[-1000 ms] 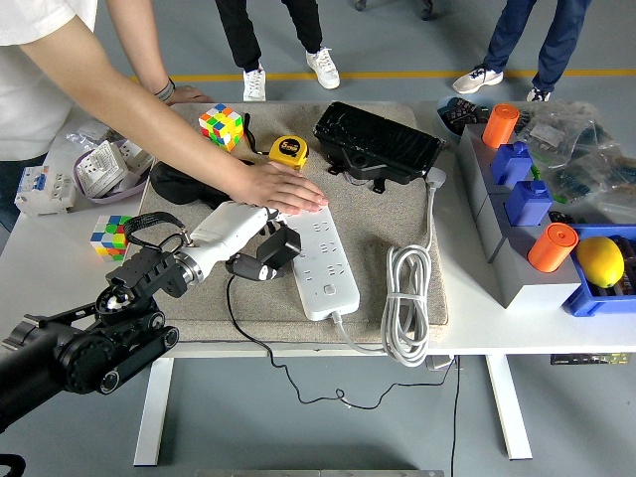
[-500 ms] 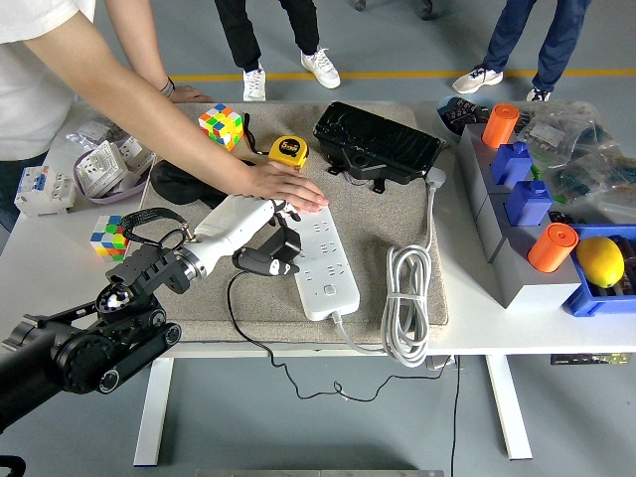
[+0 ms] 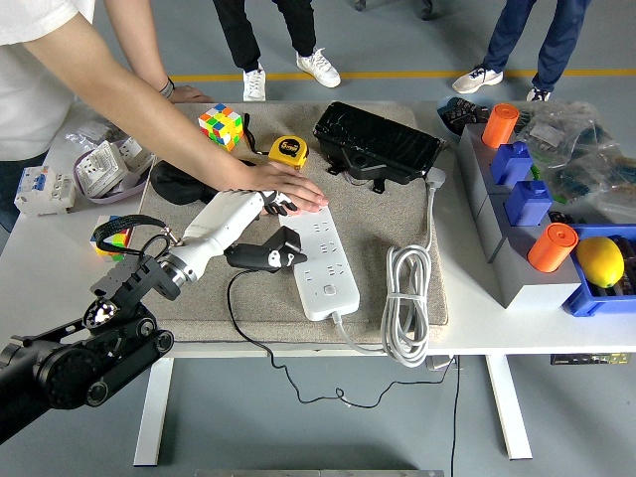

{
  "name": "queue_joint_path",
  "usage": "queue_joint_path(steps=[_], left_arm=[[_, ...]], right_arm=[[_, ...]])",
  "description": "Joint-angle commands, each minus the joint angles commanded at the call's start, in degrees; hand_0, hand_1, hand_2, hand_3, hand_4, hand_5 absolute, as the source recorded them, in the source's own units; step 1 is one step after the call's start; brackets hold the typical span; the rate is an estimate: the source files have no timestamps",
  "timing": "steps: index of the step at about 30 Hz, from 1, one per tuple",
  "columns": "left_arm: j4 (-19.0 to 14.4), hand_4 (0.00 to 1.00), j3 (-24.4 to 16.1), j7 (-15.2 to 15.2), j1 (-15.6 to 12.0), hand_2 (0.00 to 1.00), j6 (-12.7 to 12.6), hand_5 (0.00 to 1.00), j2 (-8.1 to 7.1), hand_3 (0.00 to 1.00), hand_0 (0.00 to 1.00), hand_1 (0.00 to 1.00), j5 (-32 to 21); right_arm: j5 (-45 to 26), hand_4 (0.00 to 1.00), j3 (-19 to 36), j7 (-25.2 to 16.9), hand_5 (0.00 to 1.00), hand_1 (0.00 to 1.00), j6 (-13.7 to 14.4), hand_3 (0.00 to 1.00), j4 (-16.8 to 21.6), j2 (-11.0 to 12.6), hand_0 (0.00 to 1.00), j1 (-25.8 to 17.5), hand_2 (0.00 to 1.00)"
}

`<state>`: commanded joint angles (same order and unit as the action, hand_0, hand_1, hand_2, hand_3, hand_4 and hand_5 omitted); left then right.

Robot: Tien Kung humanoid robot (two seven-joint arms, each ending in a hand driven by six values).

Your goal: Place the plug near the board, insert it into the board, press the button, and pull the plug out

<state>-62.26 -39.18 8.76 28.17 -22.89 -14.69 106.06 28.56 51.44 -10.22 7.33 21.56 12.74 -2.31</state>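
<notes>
From my station I read the left hand point(image 3: 260, 214) reaching in from the lower left, its fingers point(image 3: 270, 204) spread open near the black plug point(image 3: 276, 249), which hangs just beside the left edge of the white board point(image 3: 323, 260), its black cord point(image 3: 243, 318) trailing off the tabletop point(image 3: 60, 268). I judge the approach step done and the insertion in hand; the plug body looks tilted and I cannot tell whether its prongs face a socket. The next move calls for squaring the plug over a socket row and pressing it straight down. The grasp appears open near the plug, though the fingertips are partly hidden beside the person's hand point(image 3: 288, 187), which lies flat on the board's far end, apparently holding it steady on the grey mat point(image 3: 397, 214). Further right, the board's own white cable point(image 3: 407, 298) lies coiled, clear of the work. The right arm is out of view.
</notes>
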Motion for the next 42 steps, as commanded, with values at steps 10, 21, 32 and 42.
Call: queue_joint_path(steps=[10, 21, 32, 42], left_arm=[[-1.55, 0.981, -0.49, -1.15, -3.87, 0.738, -0.92, 0.846, -0.97, 0.734, 0.632, 0.735, 1.65], [-1.34, 0.974, 0.47, -1.47, -3.84, 0.742, -0.58, 0.849, -1.01, 0.734, 0.639, 0.738, 1.73], [-1.96, 0.969, 1.62, -1.43, -3.44, 0.731, -0.21, 0.842, -0.72, 0.724, 0.626, 0.732, 1.48], [-2.66, 0.97, 2.65, -1.36, -2.74, 0.725, 0.14, 0.836, -0.56, 0.719, 0.615, 0.726, 1.32]], right_arm=[[-0.03, 0.808, 0.05, -0.25, 0.276, 0.59, 0.07, 0.545, -0.04, -0.09, 0.605, -0.11, 0.549], [-0.17, 0.806, -0.01, -0.51, 0.274, 0.59, 0.14, 0.543, -0.06, -0.08, 0.607, -0.06, 0.548], [-0.19, 0.805, 0.0, -0.6, 0.27, 0.589, 0.18, 0.544, -0.04, -0.09, 0.607, -0.1, 0.548], [-0.26, 0.806, -0.03, -0.68, 0.265, 0.589, 0.18, 0.543, -0.04, -0.1, 0.606, -0.11, 0.546]])
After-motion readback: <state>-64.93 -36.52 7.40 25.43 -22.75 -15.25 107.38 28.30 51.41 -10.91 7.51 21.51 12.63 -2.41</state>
